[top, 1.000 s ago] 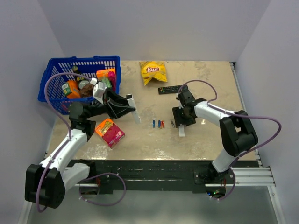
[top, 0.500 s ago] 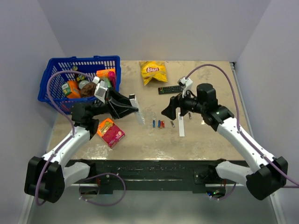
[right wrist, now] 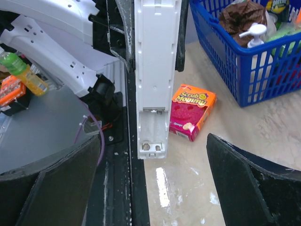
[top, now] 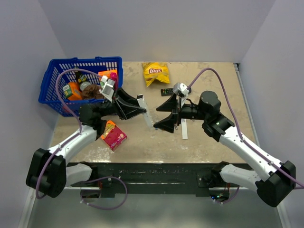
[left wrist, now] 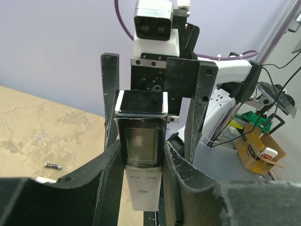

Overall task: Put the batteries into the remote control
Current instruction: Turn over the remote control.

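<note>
Left claw (top: pixel 138 107) pinches remote (top: pixel 146 114) by its long edges, held above bench (top: pixel 213 85) centre. The empty battery bay (right wrist: pixel 151 129) faces the right claw (top: pixel 156 118), which is spread wide and holds nothing. Remote looks light, rigid and slick; best held by the flanks, bay clear.

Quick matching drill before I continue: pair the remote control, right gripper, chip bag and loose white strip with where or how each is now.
Things:
1. remote control
2. right gripper
3. chip bag
4. white strip

States:
A. lying on the table close to the right gripper
B. clamped in the left gripper, battery bay uncovered
C. open, holding nothing
D. yellow, at the table's far side

Pairs: 1-B, 2-C, 3-D, 4-A
</note>
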You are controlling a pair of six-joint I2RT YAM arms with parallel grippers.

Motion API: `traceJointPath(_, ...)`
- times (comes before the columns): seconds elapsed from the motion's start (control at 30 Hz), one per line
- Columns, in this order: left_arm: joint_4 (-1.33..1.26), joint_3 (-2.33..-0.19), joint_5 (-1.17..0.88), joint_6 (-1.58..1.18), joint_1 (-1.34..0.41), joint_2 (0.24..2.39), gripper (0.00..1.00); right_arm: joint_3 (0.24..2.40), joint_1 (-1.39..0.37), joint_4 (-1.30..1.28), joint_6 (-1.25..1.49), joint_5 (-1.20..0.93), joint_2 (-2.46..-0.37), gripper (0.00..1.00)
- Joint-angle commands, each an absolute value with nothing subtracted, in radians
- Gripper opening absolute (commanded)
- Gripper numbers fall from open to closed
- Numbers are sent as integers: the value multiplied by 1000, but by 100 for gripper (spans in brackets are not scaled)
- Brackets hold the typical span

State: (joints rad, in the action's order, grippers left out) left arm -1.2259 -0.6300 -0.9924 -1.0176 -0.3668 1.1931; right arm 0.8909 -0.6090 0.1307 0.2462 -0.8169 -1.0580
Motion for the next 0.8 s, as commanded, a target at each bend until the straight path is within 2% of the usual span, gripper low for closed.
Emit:
traceJointPath(0.0, -1370, -684, -946, -996, -390, 1186, 0, 876, -624, 268, 288, -848, -1074, 98)
traceJointPath(0.3, -1336, -698, -927, -962, -413, 1192, 0, 890, -658, 319, 299, -847, -1132, 98)
traceJointPath(0.43, -1336, -703, -923, -960, -417, 1200, 0, 888, -675, 327, 298, -839, -1157, 90)
traceJointPath(0.53, -1342, -703, -925, -962, -422, 1204, 0, 884, -681, 327, 293, -830, -1164, 77)
traceJointPath(0.57, -1344, -701, -925, -963, -423, 1204, 0, 884, -683, 324, 291, -827, -1166, 69)
traceJointPath(0.63, -1344, -701, -923, -966, -425, 1204, 0, 885, -684, 311, 282, -825, -1167, 60)
traceJointPath(0.67, -1344, -703, -925, -966, -425, 1204, 0, 887, -684, 308, 282, -825, -1164, 50)
traceJointPath(0.73, -1344, -698, -927, -968, -425, 1203, 0, 890, -684, 281, 264, -812, -1161, 38)
traceJointPath(0.77, -1338, -696, -927, -968, -423, 1198, 0, 899, -686, 261, 252, -804, -1154, 26)
